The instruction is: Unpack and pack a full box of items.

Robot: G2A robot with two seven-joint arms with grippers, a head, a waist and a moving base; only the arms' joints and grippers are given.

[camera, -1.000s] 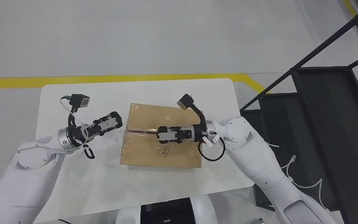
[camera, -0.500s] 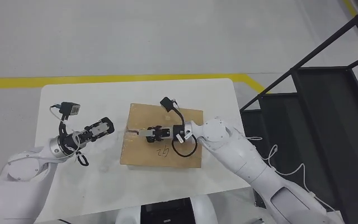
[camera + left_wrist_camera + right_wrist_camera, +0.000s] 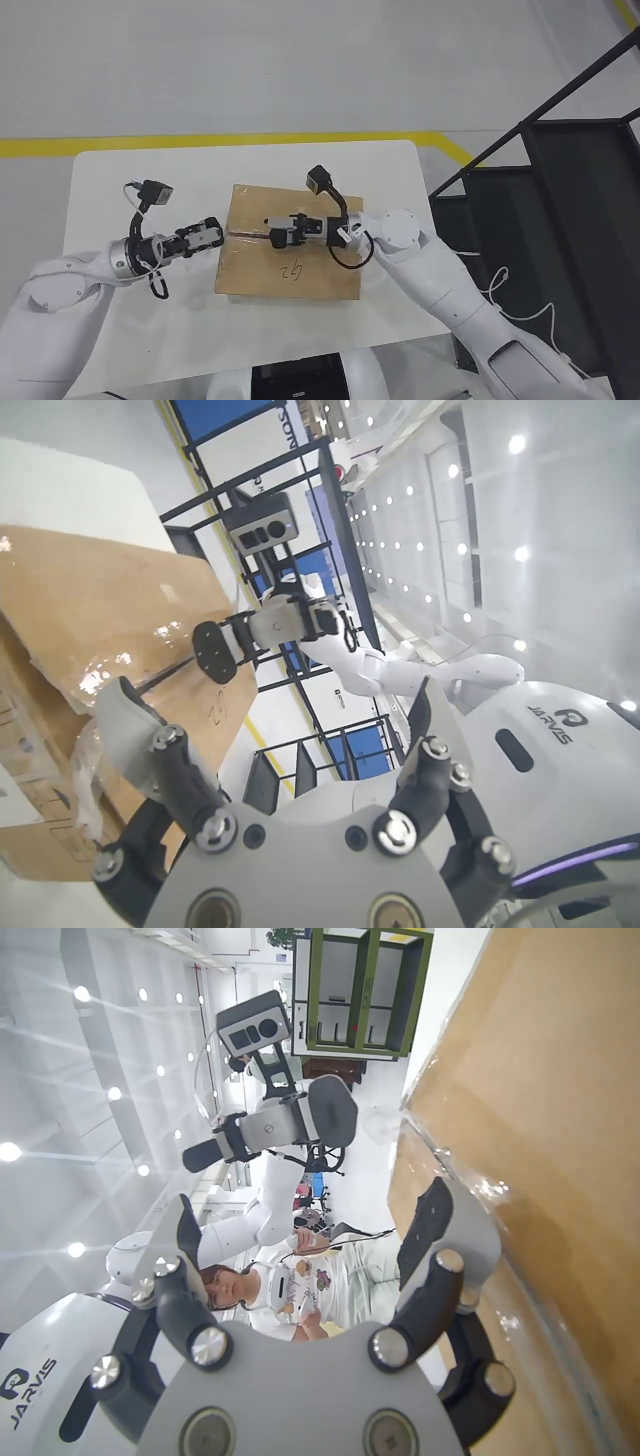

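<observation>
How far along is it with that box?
Early days. Done: nothing unpacked; the box is shut. In hand: both grippers, open, are at the taped seam, the left gripper at its end, the right gripper on top. Left: opening, emptying, repacking.

- And here is the table (image 3: 150,170): white, rounded at the corners, with a yellow floor line (image 3: 250,143) running past its far edge.
- One thing sits on it, a brown cardboard box (image 3: 320,285), flat on its base and a little right of the table's middle.
- The box's sides run at a slight angle to the table's edges, and white tabletop shows on all four sides of it.
- The top flaps are down, meeting in a seam (image 3: 245,233) that runs left to right across the lid.
- Glossy clear tape (image 3: 165,632) glints along that seam, and more of it is crumpled at a corner.
- A hand-drawn mark (image 3: 290,270) sits on the near flap.
</observation>
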